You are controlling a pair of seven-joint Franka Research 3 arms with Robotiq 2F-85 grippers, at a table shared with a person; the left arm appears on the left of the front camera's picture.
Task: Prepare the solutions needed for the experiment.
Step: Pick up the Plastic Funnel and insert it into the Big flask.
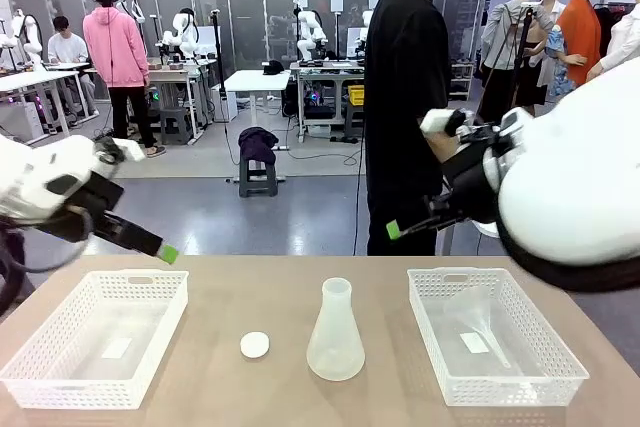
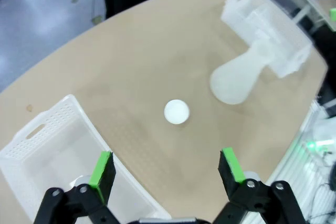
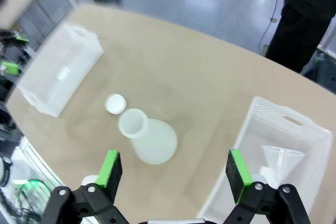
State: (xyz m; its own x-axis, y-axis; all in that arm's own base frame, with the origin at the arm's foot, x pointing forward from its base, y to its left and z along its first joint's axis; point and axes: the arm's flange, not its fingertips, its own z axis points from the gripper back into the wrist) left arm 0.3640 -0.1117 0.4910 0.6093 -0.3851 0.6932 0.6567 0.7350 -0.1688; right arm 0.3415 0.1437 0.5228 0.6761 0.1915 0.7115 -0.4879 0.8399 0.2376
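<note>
Tan table point(image 1: 250, 287): flask point(image 1: 335, 342) uncapped, cap point(image 1: 255, 345) just left, funnel point(image 1: 478, 319) in basket point(image 1: 500, 389) right, staged for filling, I judge; my left gripper point(image 2: 166, 155) and right gripper point(image 3: 173, 156) hover wide open, empty.

Left end effector point(image 1: 165, 252) raised near left basket point(image 1: 70, 387); flask point(image 1: 335, 342) upright beside cap point(image 1: 255, 345)

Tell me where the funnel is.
In the front view, the funnel sits inside the right basket, on the table's right side, to the right of the flask.
</note>
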